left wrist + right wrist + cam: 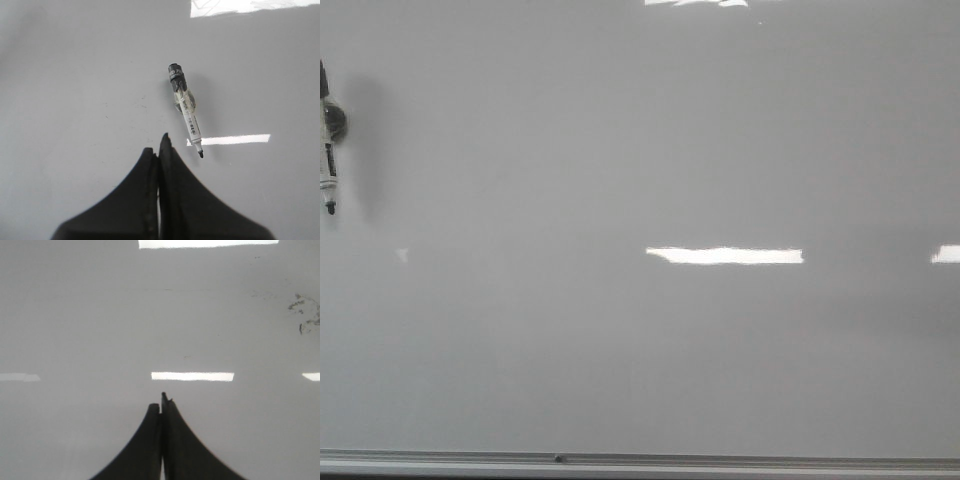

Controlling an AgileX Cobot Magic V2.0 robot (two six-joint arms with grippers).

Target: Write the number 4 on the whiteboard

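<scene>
Fingers of the left gripper (159, 150) are pressed together with nothing between them, and the right gripper's (162, 402) fingers are likewise closed and empty; both point at the whiteboard (640, 150). No number 4 is drawn anywhere that I can see, so the writing has not begun.

A marker (186, 110) sits against the board near its left edge in the front view, dark cap end up, tip down, just beside the left fingers in the left wrist view. It looks clipped or stuck there by a round dark holder (334, 120), though I cannot tell how.

I judge the marker light, stiff and smooth, likely to slip or twist in a loose pinch. The best hold would be across the pale barrel, midway, leaving the tip free. The board is hard and glossy, so light pressure should do.

The barrel carries a small barcode-like label and the cap some pale lettering, too small to read. Faint grey smudges (305, 315) show in the right wrist view.
</scene>
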